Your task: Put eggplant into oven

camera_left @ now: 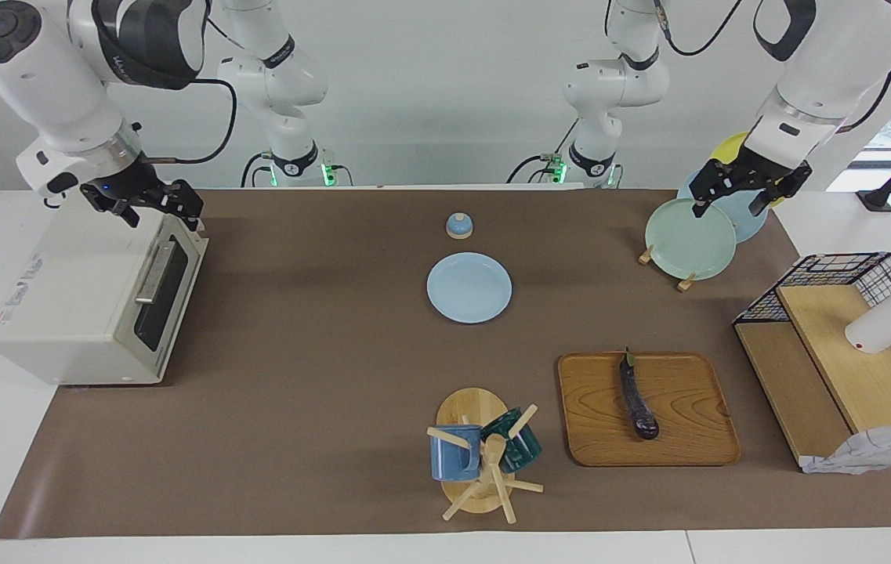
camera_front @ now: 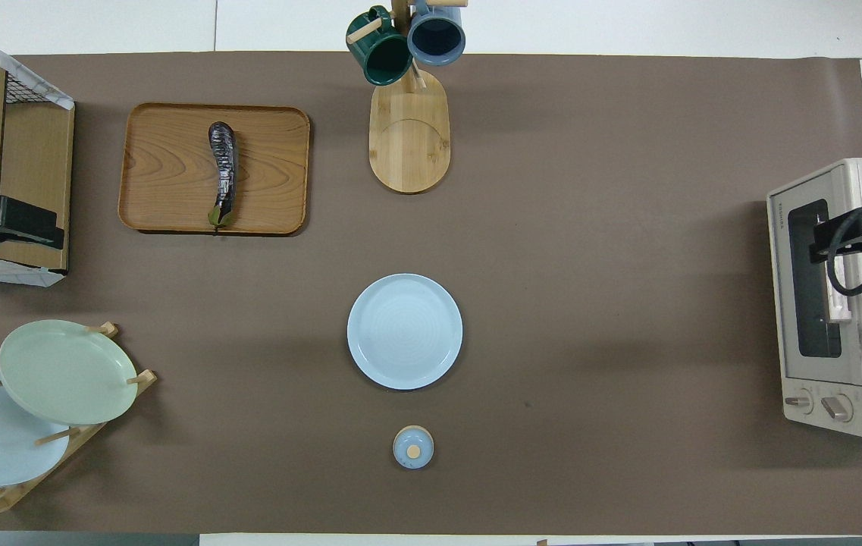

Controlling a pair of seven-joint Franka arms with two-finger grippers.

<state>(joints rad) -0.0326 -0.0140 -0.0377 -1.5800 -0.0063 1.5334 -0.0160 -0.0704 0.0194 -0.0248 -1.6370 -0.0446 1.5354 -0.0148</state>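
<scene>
I have the right gripper [camera_left: 149,205] hanging over the top front edge of the oven [camera_left: 77,301], just above the closed door's bar handle [camera_left: 153,272]. Its fingers stand apart with nothing between them, and I cannot tell whether they touch the oven. The oven sits at the right arm's end of the table, its dark glass door shut.

My left gripper [camera_left: 749,186] hangs over the wooden boards of the wire rack [camera_left: 663,266] at the left arm's end, farther out than the pale green plate [camera_left: 689,238] and the light blue plate [camera_left: 743,216] leaning beside it. Its fingers are spread wide and hold nothing.

Between the two grippers, a small blue lid with a wooden knob [camera_left: 458,225] lies close to the robots, and a light blue dish [camera_left: 469,287] rests flat just farther out.

Farther from the left gripper, the eggplant [camera_left: 638,396] lies on the wooden tray [camera_left: 688,427], its green stem tip pointing toward the robots, untouched and well apart from both grippers and from the oven. Beside the tray stands a mug tree [camera_left: 479,462] carrying a blue mug [camera_left: 453,453] and a dark green mug [camera_left: 519,446].
</scene>
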